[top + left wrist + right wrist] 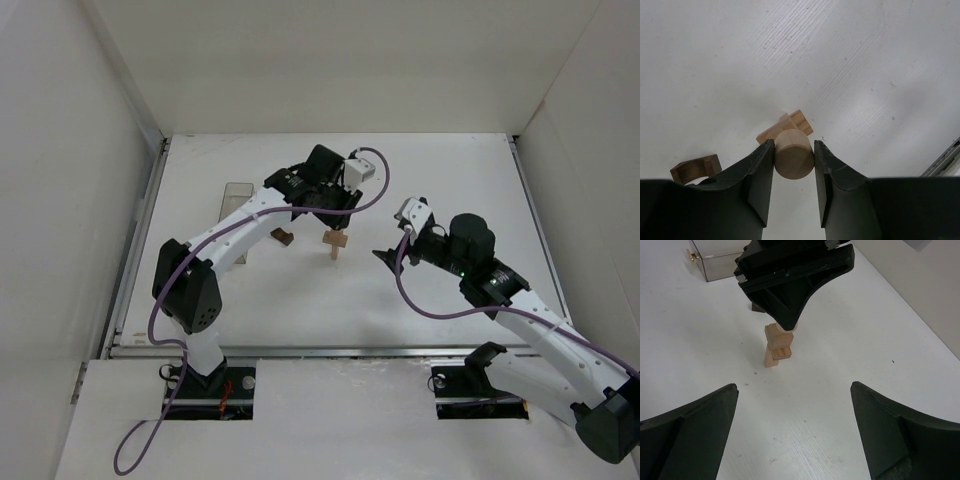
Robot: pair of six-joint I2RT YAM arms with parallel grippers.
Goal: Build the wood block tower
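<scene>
Left tool point(794, 145) is closed most of the way on a short pale wooden cylinder point(794, 159). One black finger point(757, 182) presses against each side, and the cylinder is held upright directly over the wood block tower point(336, 243). In the left wrist view the cylinder's round end faces the camera and hides most of the stack, with only a pale tan crosspiece point(790, 127) showing from behind it. In the right wrist view the cylinder's lower end appears to meet the top of the tower. The tool's black body covers that spot, so I cannot tell whether it rests there or hangs just above. The tower is a slim pale post standing upright with the crosspiece set across it. It stands near the middle of the counter point(450, 180), slightly toward the near edge.

A dark brown arch block point(281, 237) lies on the counter near the tower's left side, apart from it and not in the stack. Further out, a clear plastic box point(237, 194) stands by the counter's left edge toward the far corner, well apart from the tower.

On the tower's other side, the right tool point(793, 387) hovers well above the counter. Its fingers are spread wide with nothing between them, pointing at the tower but clear of it.
</scene>
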